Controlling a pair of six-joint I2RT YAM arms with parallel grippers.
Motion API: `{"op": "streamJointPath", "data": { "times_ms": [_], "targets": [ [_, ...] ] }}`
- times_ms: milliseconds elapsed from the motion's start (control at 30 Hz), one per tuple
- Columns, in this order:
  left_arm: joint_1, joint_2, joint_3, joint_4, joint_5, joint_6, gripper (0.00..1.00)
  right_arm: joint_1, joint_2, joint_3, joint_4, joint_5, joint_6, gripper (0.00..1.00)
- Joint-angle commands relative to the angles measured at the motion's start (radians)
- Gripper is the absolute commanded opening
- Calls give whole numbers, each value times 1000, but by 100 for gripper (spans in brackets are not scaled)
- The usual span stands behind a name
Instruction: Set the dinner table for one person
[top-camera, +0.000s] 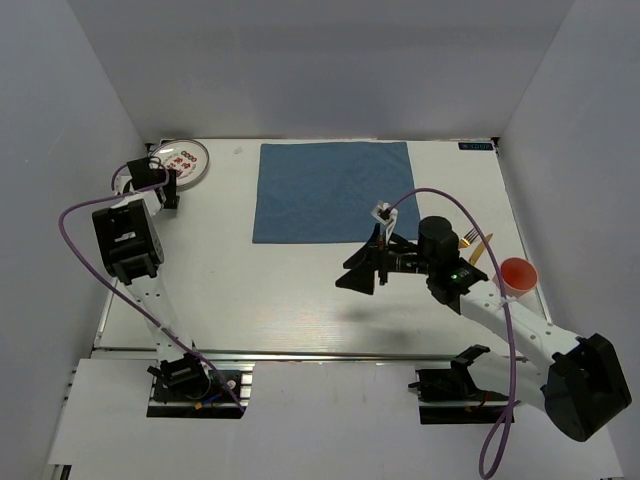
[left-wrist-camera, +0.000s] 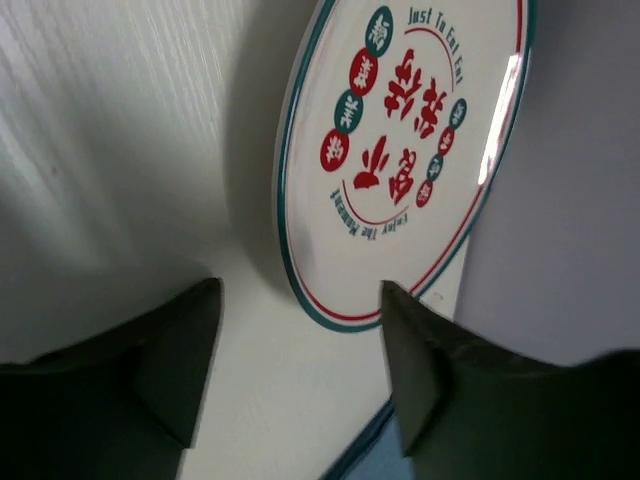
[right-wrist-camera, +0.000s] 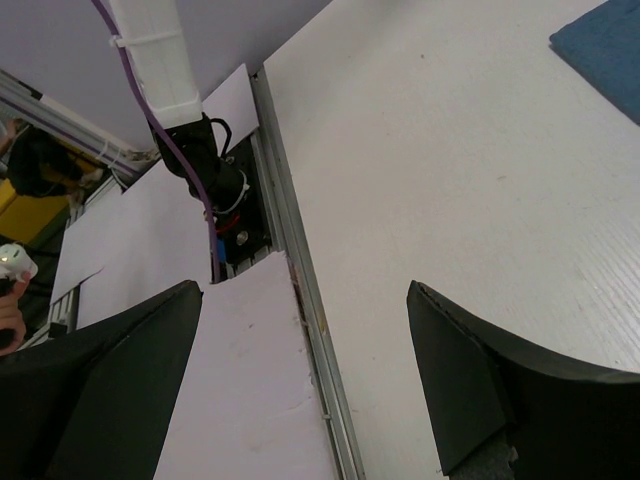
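The dinner table (top-camera: 290, 295) is a broad white slab with faint wood grain. It fills the floor between 3 grey walls, and a metal rail (top-camera: 300, 353) runs along its near edge. A blue placemat (top-camera: 330, 190) lies far centre, and an orange cup (top-camera: 518, 275) stands near the right edge. In the far left corner the left gripper (left-wrist-camera: 298, 290) has its jaws apart astride a plate (left-wrist-camera: 410, 150) rim, not clamped. The right gripper (right-wrist-camera: 305, 290) hovers wide open and empty over the bare near-centre stretch.
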Motion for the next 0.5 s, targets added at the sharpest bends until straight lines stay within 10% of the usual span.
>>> {"op": "streamJointPath", "data": {
  "times_ms": [0,333,467],
  "targets": [
    [-5,42,23,-8,-45,10,69,0,-53,38,-33,64,-38,89],
    [5,107,93,-63,-38,-44,7,-3,-65,93,-125,133,-81,89],
    [5,52,34,-23,-24,-64,0,-3,-91,94,-157,151,-81,88]
  ]
}}
